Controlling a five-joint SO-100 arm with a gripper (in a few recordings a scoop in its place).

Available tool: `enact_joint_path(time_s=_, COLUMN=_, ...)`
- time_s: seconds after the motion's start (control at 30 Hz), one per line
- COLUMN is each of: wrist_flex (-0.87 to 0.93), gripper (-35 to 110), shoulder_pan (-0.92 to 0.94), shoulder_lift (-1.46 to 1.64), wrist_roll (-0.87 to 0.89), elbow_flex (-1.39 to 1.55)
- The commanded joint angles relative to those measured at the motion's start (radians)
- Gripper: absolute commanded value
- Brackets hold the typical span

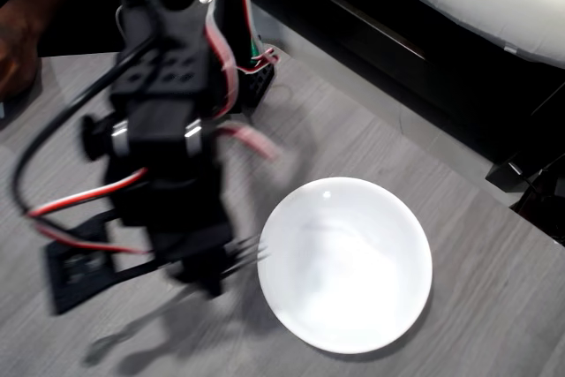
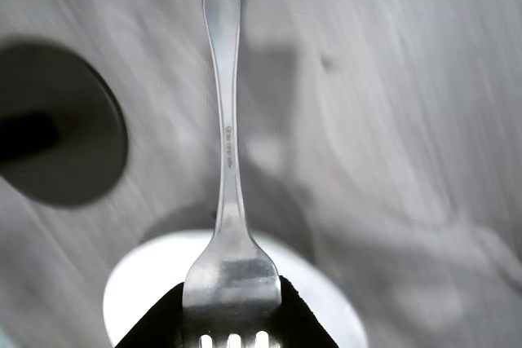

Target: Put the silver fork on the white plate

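In the overhead view, a person's hand (image 1: 16,46) rests at the far left edge of the grey wood-grain table (image 1: 494,289). To its right, the black arm (image 1: 168,103), with red and white wires along it, extends down the picture and is blurred. Its gripper (image 1: 207,271) sits low in the frame, just left of the white plate (image 1: 344,262). The fork (image 1: 245,253) projects from the gripper with its prongs pointing right, their tips at the plate's left rim. The picture does not settle whether prongs and rim touch. The plate lies flat on the table, right of centre.

In the wrist view, a dark round shape (image 2: 61,124) lies on the table at the left. At centre, the fork (image 2: 224,144) runs from the bottom edge to the top edge, handle uppermost. The gripper (image 2: 232,323) is pinched on the fork at the base of the prongs, with a black finger (image 2: 155,325) showing on each side of it. Beneath the gripper, the white plate (image 2: 134,283) shows at the bottom edge.
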Motion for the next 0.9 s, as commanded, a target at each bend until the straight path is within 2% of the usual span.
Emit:
enact_joint_path(time_s=0.0, wrist_flex=0.043, gripper=1, shoulder_pan=-0.095, shoulder_lift=0.081, wrist_roll=0.057, elbow_flex=-0.032)
enact_joint_path(time_s=0.43, wrist_flex=0.048, gripper=1, shoulder_pan=-0.405, shoulder_lift=0.034, wrist_roll=0.224, elbow_flex=-0.029)
enact_joint_path(time_s=0.87, wrist_flex=-0.141, gripper=1, shoulder_pan=-0.474, shoulder_lift=-0.255, wrist_roll=0.278, elbow_flex=0.021)
